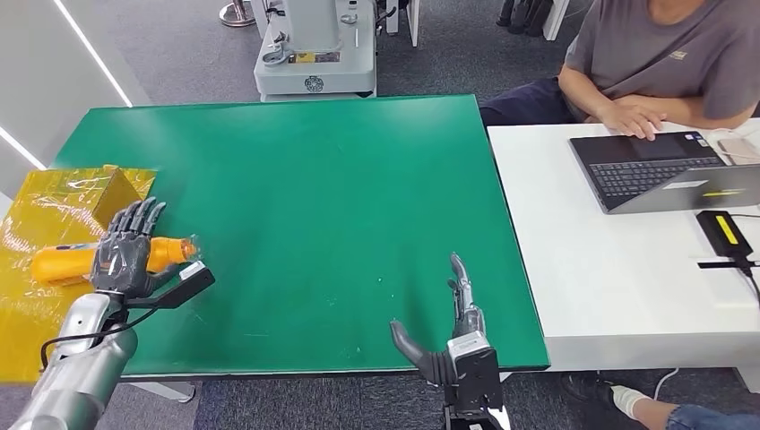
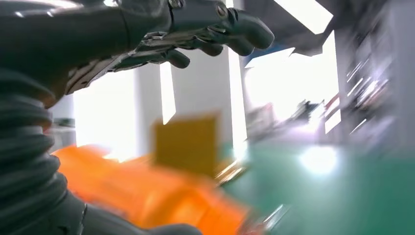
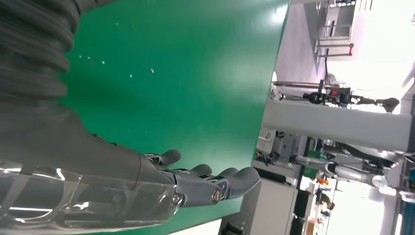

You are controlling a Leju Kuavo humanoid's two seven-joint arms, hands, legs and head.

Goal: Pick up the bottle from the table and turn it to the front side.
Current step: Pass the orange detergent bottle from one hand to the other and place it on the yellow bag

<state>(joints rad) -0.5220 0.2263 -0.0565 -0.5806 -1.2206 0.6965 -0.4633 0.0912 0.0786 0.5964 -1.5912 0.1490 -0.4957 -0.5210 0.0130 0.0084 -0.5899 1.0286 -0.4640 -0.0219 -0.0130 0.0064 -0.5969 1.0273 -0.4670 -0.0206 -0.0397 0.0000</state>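
Observation:
An orange bottle (image 1: 59, 264) lies on its side at the table's left edge, its clear cap end pointing right. My left hand (image 1: 125, 252) hovers over the bottle's middle with fingers spread, hiding part of it. In the blurred left wrist view the bottle (image 2: 147, 191) lies just under the fingers (image 2: 215, 29), which arch above it without closing. Near the table's front edge, my right hand (image 1: 453, 330) is open with thumb out and fingers straight. The right wrist view has that hand (image 3: 195, 183) over bare green table (image 3: 171, 73).
The bottle rests on a crinkled yellow plastic sheet (image 1: 36, 215) with a yellow box (image 1: 106, 193) behind it. The green table (image 1: 314, 197) adjoins a white table (image 1: 591, 287) on the right, where a person (image 1: 663, 63) works at a laptop (image 1: 663, 170).

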